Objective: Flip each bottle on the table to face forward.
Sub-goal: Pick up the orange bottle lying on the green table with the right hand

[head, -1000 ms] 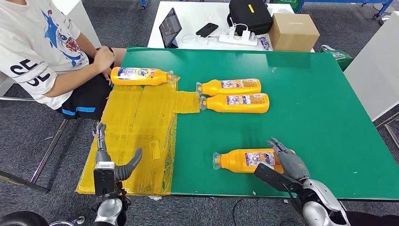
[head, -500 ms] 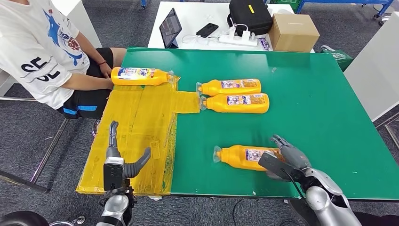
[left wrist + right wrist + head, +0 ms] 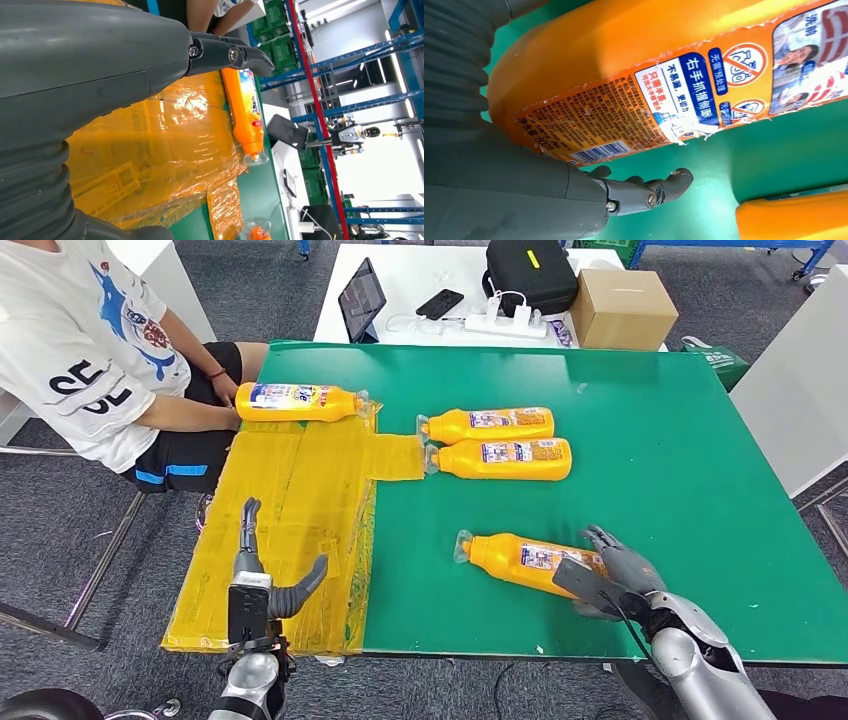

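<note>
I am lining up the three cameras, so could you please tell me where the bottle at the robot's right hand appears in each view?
Head view: the nearest bottle lies low and right of centre, its base at the right hand.
Right wrist view: its barcode label fills the upper frame.
Left wrist view: not in it.
Shared landmark: the green table, also and.

One orange bottle [image 3: 520, 562] lay tilted at the right robot hand [image 3: 610, 578]; three more bottles [image 3: 497, 443] lay beyond it, two of them side by side.
</note>
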You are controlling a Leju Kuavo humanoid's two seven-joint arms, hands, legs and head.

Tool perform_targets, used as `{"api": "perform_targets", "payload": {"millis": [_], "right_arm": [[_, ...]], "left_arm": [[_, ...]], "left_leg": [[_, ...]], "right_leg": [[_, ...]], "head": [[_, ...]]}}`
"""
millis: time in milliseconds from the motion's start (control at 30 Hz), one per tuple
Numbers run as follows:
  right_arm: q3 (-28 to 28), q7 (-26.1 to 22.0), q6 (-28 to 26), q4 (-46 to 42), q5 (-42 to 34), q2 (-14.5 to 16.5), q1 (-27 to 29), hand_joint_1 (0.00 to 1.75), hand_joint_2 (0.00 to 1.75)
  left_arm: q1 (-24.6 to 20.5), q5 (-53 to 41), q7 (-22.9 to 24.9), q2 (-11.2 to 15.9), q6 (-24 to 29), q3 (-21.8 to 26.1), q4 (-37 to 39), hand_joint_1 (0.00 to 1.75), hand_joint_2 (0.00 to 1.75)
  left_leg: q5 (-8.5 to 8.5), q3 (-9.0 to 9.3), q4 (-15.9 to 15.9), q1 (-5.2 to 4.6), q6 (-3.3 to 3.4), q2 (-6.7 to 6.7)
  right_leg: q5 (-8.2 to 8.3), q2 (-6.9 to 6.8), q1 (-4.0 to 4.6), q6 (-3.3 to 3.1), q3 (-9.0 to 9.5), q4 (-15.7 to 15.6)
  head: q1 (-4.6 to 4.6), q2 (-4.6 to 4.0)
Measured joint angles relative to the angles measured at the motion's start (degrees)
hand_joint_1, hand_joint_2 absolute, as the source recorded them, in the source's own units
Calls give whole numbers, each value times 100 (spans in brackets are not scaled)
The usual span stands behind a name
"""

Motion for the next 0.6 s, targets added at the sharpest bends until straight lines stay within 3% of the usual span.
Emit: {"api": "perform_targets", "payload": {"millis": [267, 300, 433, 500, 600], "right_arm": [[172, -11, -272, 283, 507, 86, -201, 0, 175], [198, -24, -277, 339, 520, 109, -239, 10, 175], [298, -132, -222, 583, 452, 219, -393, 159, 175], [352, -236, -145, 713, 335, 283, -469, 174, 175], [415, -328, -174, 856, 208, 407, -537, 175, 175]], "left_arm": [[-29, 20, 24, -12, -109, -25, 93, 0, 175], [-38, 24, 28, -16, -113, -29, 110, 0, 175], [-100, 68, 44, -23, -169, -49, 204, 0, 175], [-153, 91, 48, -32, -203, -66, 274, 0, 175], [-226, 128, 42, -51, -213, -115, 382, 0, 175]], "left_leg": [[0, 3, 0, 0, 0, 3], [0, 3, 0, 0, 0, 4], [-1, 12, 0, 1, -1, 6], [-4, 25, 0, 3, -3, 15], [-17, 55, 0, 5, -8, 29]], "right_leg": [[1, 1, 0, 0, 1, 0], [1, 1, 1, 0, 1, 0], [1, 7, 2, 0, 5, 0], [1, 15, 5, -1, 15, -1], [0, 37, 8, -2, 37, -3]], "head": [[0, 0], [1, 0], [0, 0], [3, 0], [2, 0]]}}
